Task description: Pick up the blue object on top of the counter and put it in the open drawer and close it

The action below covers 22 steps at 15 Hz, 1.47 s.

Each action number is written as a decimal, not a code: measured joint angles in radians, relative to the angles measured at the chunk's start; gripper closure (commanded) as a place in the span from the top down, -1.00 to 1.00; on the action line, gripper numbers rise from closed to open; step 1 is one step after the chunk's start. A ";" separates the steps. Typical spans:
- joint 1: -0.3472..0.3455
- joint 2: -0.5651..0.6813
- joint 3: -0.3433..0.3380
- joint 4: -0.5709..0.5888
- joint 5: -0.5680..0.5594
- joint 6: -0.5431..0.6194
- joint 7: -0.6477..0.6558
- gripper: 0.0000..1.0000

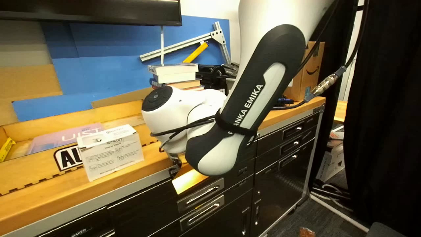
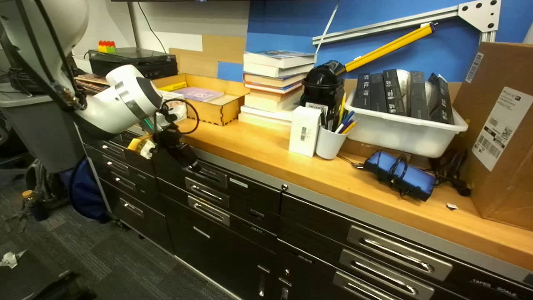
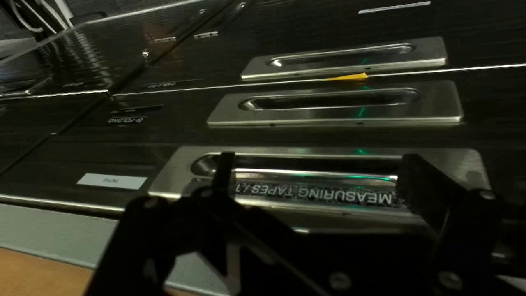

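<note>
The gripper [image 3: 318,172] is spread wide in front of the silver handle [image 3: 287,172] of a closed drawer [image 3: 123,160], under the edge of the bench [image 2: 258,139]; whether it touches, I cannot tell. The blue block cannot be made out.

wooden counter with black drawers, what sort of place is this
Likely a workshop or lab: a robot arm, a wooden counter over black drawers, and a label reading MEASURING TAPES.
</note>
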 measured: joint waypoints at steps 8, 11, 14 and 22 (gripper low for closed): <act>-0.068 -0.068 0.078 -0.013 0.195 -0.180 -0.245 1.00; -0.168 -0.167 0.203 -0.026 0.372 -0.362 -0.473 1.00; -0.254 -0.266 0.309 -0.021 0.547 -0.498 -0.694 1.00; -0.257 -0.474 0.183 0.048 0.848 -0.796 -1.137 1.00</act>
